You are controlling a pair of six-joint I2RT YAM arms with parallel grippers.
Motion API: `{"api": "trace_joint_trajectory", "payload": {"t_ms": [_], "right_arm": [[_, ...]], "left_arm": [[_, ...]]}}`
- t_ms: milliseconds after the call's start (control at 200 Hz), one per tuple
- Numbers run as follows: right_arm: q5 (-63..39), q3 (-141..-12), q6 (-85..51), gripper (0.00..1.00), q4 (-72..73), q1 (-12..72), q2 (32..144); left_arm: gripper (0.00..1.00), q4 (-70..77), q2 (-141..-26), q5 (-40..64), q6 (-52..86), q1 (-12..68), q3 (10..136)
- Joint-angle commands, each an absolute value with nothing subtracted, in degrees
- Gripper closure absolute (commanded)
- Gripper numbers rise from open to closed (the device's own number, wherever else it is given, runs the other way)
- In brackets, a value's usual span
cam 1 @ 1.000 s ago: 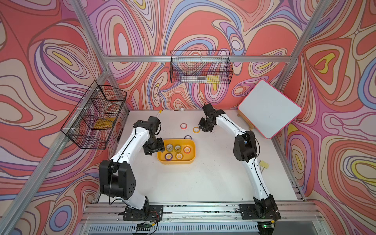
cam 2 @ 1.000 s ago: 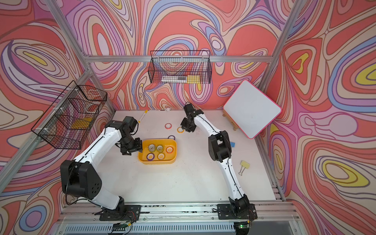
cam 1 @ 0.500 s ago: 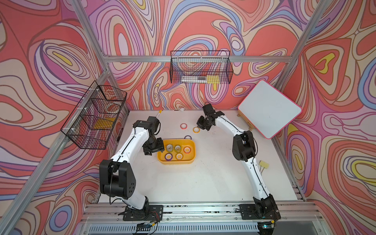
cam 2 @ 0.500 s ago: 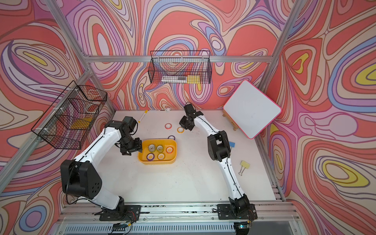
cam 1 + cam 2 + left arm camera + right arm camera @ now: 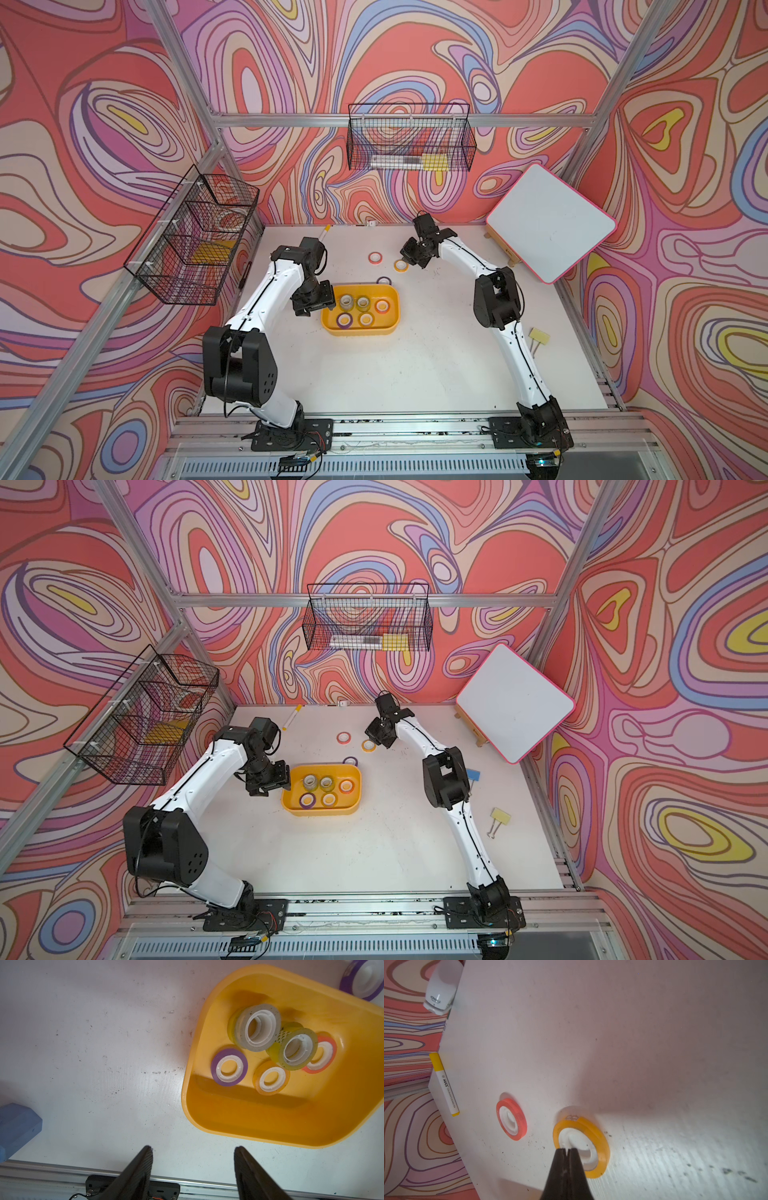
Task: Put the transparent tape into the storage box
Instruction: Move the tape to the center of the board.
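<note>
Storage box (image 5: 360,332): shallow yellow-orange tray of smooth glossy plastic with rounded corners. It sits mid-table on the matte white tabletop (image 5: 415,374), which is scuffed and speckled with dark bits.

Five rolls lie flat inside it, all with ribbed white plastic cores. Two are tall see-through ones: the greyish clear tape roll (image 5: 241,1028) and the yellow-green clear tape roll (image 5: 312,1043), side by side, the second overlapping the orange-red roll (image 5: 332,1053) in the left wrist view. Thinner rolls sit beside them: the boxed purple roll (image 5: 214,1068) and the amber roll (image 5: 256,1082).

Three thin rolls lie on the table outside. The loose purple roll (image 5: 383,281) is just behind the box's far wall. The pink-red roll (image 5: 522,1124) and the yellow tape roll (image 5: 603,1153) lie farther back, near each other but apart. The yellow one is a translucent glossy band, lying flat.

Right gripper (image 5: 566,1150): black tapered fingers pinched together with nothing between them. The tips are over the near rim of the yellow tape roll's white core; contact can't be told.

Left gripper (image 5: 193,1148): fingers parted, empty, over bare table just beside the box's short end. The clear rolls are near it, inside the box, not between its fingers.

A whiteboard pen (image 5: 445,1084) with a yellow cap lies at the table's back edge. Two black wire baskets hang on the walls, one at the back (image 5: 409,141) and one on the left (image 5: 195,241).
</note>
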State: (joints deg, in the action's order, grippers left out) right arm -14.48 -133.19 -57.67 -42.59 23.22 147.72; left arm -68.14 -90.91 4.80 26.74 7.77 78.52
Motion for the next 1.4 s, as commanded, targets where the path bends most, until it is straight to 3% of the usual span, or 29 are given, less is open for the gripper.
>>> {"api": "trace_joint_trajectory", "payload": {"t_ms": [0, 826, 1392], "right_arm": [[-15.0, -133.5, -59.0, 1.0, -41.6, 23.3, 149.3], [-15.3, -133.1, -60.0, 1.0, -42.5, 23.5, 151.1], [-6.7, -125.1, -54.5, 1.0, -53.9, 23.5, 140.9]], "left_arm": [[0.33, -68.3, -92.1, 5.4, 25.9, 7.2, 79.0], [0.33, -68.3, -93.4, 5.7, 25.5, 6.6, 79.5], [0.33, -67.2, -95.0, 7.2, 25.3, 6.5, 79.9]]}}
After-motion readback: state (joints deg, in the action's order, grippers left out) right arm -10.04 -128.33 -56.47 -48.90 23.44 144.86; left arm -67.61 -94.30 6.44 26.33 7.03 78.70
